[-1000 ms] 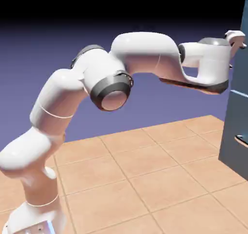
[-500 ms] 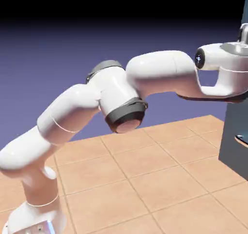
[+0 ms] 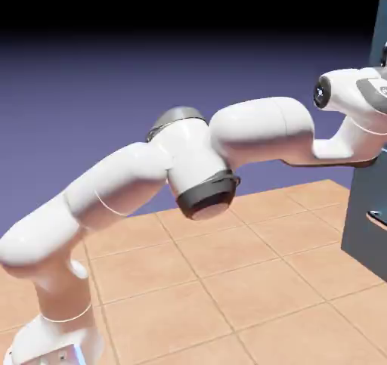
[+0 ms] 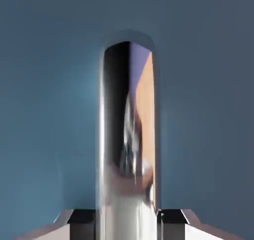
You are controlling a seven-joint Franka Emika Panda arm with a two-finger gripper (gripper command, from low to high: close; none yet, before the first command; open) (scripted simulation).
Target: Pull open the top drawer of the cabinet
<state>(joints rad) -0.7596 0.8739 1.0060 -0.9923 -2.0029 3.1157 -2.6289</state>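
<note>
Drawer front: in the hand view you have the top drawer (image 4: 47, 95) filling the background as a flat, smooth panel, slate-blue, more teal on the picture's left and greyer toward its right.
Glow: you can see a soft, lighter blue patch on the panel just left of the handle in that picture.
Handle: your silver handle (image 4: 128, 134) runs upright through the middle of the hand view, from a rounded upper end down to the bottom edge.
Handle finish: it is polished like a mirror, showing you black on its left, a violet wedge at the top and an orange-tan band on its right, with blurred grey shapes between; lower down it turns pale and whitish.
Gripper: your gripper (image 4: 128, 225) is closed on the handle, one dark fingertip (image 4: 82, 225) against each side.
Drawer's place: it lies straight ahead of the hand; how far out it stands, you cannot tell from these views.
Cabinet: the exterior view gives you the slate-blue cabinet (image 3: 367, 212) at its right edge, cut off by the frame, with a plain side.
Lower handle: you can see another one (image 3: 377, 218), dark with a bright edge, low on the cabinet's front.
Arm: your white arm (image 3: 261, 129) reaches across to the cabinet, above the tan tiles (image 3: 227, 280).
</note>
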